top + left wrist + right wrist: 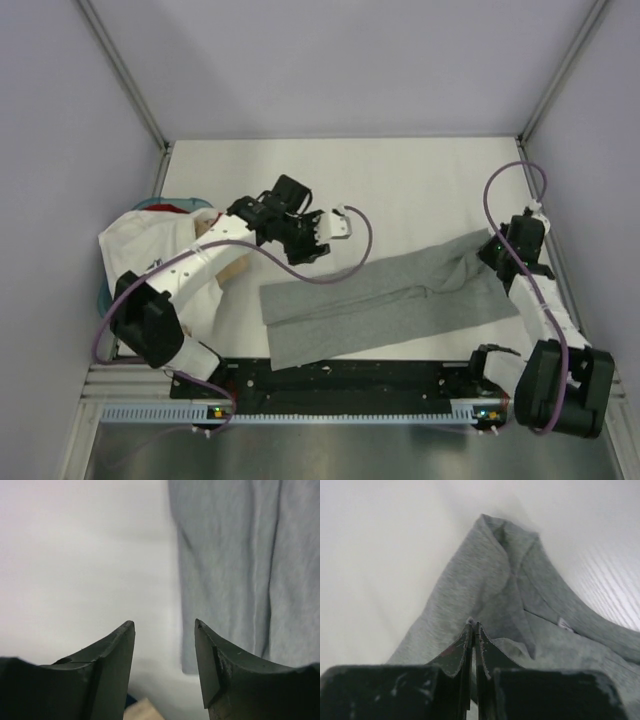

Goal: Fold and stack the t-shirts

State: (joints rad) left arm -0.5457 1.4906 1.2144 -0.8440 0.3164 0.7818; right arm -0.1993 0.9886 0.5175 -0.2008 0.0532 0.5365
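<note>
A grey t-shirt [380, 300] lies folded into a long band across the lower right of the white table [420, 180]. It runs from the bottom centre of the overhead view up toward the right edge. At that right end the right gripper [497, 252] is clenched on the cloth. Its wrist view shows the two fingers [452, 657] pressed together, with grey fabric gathered at their tips and a fold rising beyond them. Left of centre, the left gripper [338, 225] hangs released over bare table just past the band's upper edge. In its own view the jaws stand apart with nothing between them, and the grey cloth fills the right of the frame. At the left edge sits a heap of other shirts — a white t-shirt [140, 250] draped on top and a red t-shirt [175, 208] peeking out at the heap's far side. A tan patch [235, 268] shows at the heap's right, partly hidden by the left arm [180, 275].
</note>
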